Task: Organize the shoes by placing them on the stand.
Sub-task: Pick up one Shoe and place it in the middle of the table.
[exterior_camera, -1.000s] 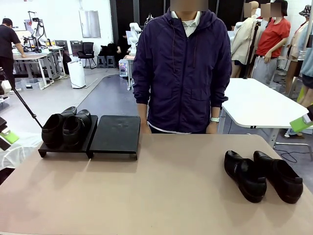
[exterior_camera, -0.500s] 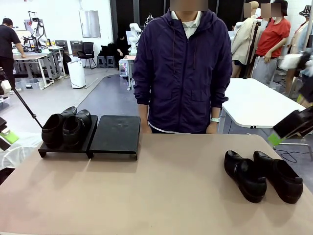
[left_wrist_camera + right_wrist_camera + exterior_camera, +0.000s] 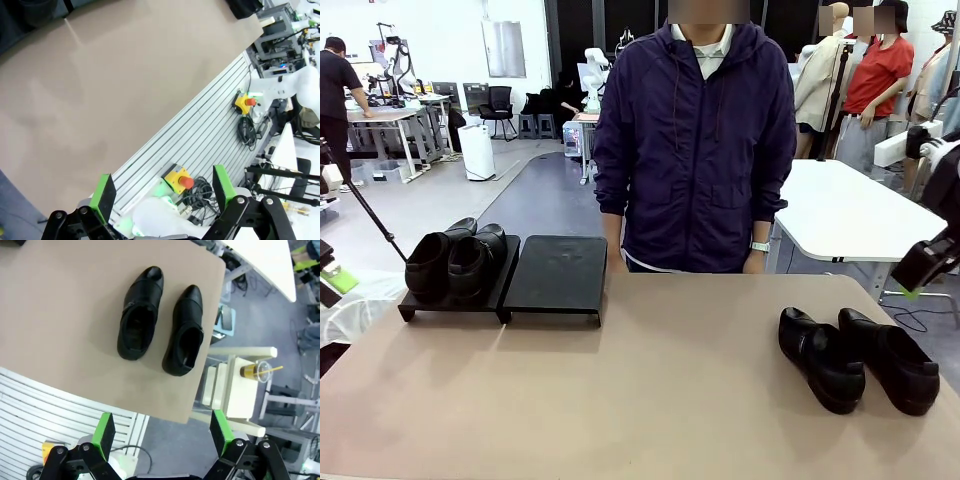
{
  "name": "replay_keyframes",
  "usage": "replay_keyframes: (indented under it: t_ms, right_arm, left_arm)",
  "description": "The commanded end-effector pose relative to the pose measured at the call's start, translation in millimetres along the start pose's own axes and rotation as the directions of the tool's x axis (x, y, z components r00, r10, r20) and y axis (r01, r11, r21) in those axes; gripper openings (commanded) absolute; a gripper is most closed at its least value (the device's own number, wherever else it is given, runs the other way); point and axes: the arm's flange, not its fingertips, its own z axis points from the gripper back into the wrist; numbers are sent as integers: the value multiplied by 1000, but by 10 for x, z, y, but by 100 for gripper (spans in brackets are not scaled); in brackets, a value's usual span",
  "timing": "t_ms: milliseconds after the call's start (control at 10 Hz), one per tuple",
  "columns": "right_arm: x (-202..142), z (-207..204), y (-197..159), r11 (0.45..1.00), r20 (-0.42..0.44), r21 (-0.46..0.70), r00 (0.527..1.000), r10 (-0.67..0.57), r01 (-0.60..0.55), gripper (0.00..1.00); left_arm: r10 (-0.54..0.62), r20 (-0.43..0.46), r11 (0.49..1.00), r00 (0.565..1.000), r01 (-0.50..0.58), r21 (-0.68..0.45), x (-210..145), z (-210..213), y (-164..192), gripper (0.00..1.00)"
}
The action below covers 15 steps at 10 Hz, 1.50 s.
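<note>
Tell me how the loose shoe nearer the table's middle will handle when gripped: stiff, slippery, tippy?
Probably slippery: the shoe has a glossy leather upper. Likely fairly stiff: its opening holds its shape unsupported. Sitting flat on its sole on the table, it should slide rather than tip if pushed.

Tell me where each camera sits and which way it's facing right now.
Front: fixed between the arms, facing across the table at the standing person; right hand at the picture's right edge.
Left wrist: over the table's near edge, looking down at yellow stop buttons; open left hand at bottom.
Right wrist: high, looking down on two loose shoes; open right hand at bottom.
Shared: front and right wrist both show the two loose shoes.
</note>
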Motion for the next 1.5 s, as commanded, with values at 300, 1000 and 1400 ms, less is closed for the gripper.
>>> replay_keyframes:
  t_ms: [300,1000,1400]
  right_arm:
    - [191,-703,-59,987,-81,140,994,-74,85,100]
    - [231,-2369,100,912,-272,242,925,-264,331,100]
    - [145,-2684,63,885,-308,209,887,-345,417,100]
  left_arm:
    - [9,-10,1000,1000,-9,-1,-16,26,-3,100]
    - [9,-10,1000,1000,-9,-1,-16,26,-3,100]
    - [9,-10,1000,1000,-9,-1,-16,26,-3,100]
